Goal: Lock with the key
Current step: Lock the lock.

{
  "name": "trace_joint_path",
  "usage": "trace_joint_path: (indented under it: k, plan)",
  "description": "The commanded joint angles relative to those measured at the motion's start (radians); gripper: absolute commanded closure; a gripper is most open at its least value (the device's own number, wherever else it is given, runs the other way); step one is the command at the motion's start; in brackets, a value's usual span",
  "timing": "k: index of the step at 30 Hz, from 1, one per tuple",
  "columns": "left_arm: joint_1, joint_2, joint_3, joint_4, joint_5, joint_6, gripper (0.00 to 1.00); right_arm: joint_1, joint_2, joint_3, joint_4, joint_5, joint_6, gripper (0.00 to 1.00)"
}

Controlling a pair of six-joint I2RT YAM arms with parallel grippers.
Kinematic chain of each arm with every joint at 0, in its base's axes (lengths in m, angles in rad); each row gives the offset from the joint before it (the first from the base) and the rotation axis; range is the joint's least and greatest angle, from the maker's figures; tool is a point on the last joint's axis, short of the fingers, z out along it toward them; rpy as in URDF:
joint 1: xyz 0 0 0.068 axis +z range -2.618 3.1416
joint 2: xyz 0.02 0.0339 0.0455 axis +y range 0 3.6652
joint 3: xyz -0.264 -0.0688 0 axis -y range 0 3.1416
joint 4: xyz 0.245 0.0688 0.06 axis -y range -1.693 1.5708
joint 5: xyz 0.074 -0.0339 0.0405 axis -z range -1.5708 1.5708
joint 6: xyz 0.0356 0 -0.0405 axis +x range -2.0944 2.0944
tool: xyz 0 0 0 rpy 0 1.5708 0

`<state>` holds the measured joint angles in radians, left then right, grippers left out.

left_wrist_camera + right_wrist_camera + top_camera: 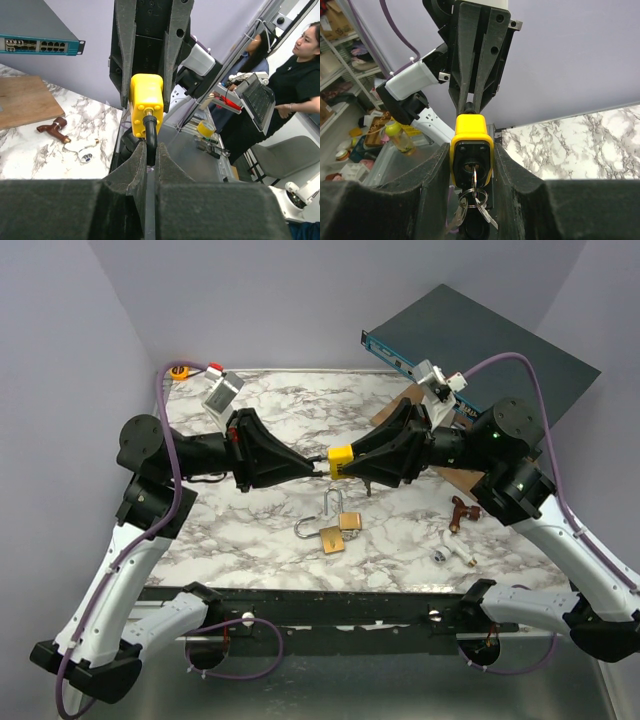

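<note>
Clamping the yellow padlock mid-air above the desk, right gripper squeezes its body; left gripper pinches the black shackle. Key sits in the keyhole, ring dangling.

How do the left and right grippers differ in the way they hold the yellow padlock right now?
The left gripper pinches the thin black shackle, jaws nearly together; the right gripper clamps the body of the yellow padlock, jaws wider apart. The left wrist view shows the shackle end; the right shows the keyhole end, keys hanging. Both are shut on the one lock, held above the table.
</note>
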<state>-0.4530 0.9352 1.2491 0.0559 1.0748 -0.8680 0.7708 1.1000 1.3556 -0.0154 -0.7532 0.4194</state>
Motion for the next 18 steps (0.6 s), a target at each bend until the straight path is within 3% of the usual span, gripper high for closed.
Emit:
trace_joint_path:
  k: [1,6,18]
  plan:
    - [-0.032,-0.001,0.030,-0.095,-0.065,0.035,1.00,0.021,0.054,0.011,0.062,0.054,0.003,0.99]
    - [-0.102,-0.016,0.078,-0.288,-0.272,0.228,1.00,0.051,0.069,0.017,0.094,0.061,0.077,0.99]
    - [-0.192,0.002,0.051,-0.268,-0.429,0.230,1.00,0.137,0.097,0.010,0.072,0.137,0.063,0.99]
